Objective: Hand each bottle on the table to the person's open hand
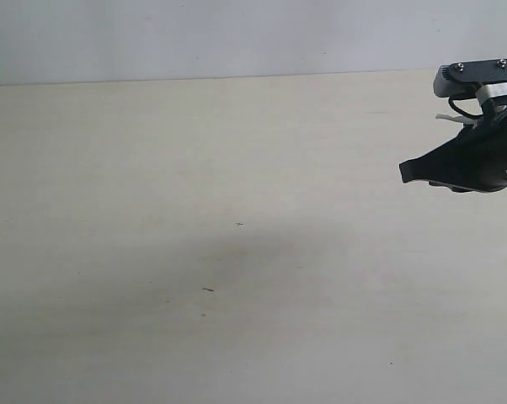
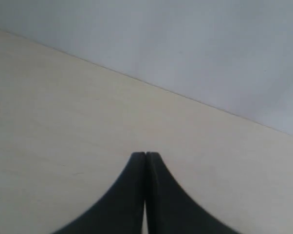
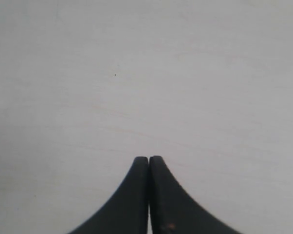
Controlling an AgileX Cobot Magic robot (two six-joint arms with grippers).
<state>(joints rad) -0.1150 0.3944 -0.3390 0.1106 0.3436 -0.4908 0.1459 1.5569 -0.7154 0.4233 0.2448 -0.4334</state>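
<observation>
No bottle shows in any view, and no person's hand shows either. The pale beige table (image 1: pixel 194 210) fills the exterior view, bare apart from a few tiny dark specks. My right gripper (image 1: pixel 405 172) hangs over the table's right side, its black fingers pressed together on nothing. The right wrist view looks down on bare tabletop past that shut right gripper (image 3: pixel 149 158). My left gripper (image 2: pixel 145 154) is out of the exterior view. Its wrist view shows its two black fingers pressed together over the table (image 2: pixel 64 122), with nothing between them.
A light grey wall (image 1: pixel 237 34) stands behind the table's far edge, and the wall (image 2: pixel 210 48) also shows in the left wrist view. Small dark specks (image 1: pixel 208 289) mark the tabletop near its middle.
</observation>
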